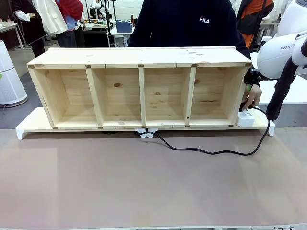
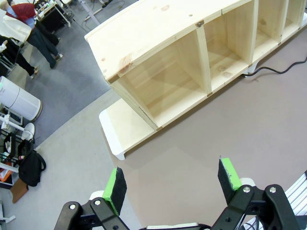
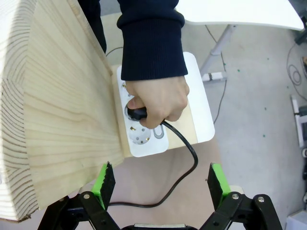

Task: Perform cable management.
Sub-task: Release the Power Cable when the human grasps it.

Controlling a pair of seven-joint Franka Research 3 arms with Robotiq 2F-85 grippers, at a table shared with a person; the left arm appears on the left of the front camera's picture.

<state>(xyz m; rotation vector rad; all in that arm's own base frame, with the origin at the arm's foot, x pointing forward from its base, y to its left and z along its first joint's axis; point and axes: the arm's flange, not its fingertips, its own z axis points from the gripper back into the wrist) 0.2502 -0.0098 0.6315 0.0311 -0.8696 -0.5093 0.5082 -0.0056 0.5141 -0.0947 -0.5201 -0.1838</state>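
Limp, light cable point(image 1: 211, 151) trailed beside shelf point(image 1: 139, 91); plug point(image 3: 136, 113) pressed by person's hand point(image 3: 156, 100). Best gripped mid-cord. Both robot hands point(image 2: 170, 184) point(image 3: 158, 184) wide, empty.

Grey floor point(image 2: 72, 96), white air purifier point(image 1: 8, 76)

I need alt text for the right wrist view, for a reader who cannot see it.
A person's hand holds the cable's plug at a white power strip beside the wooden shelf. The cable curves down between the open right gripper.
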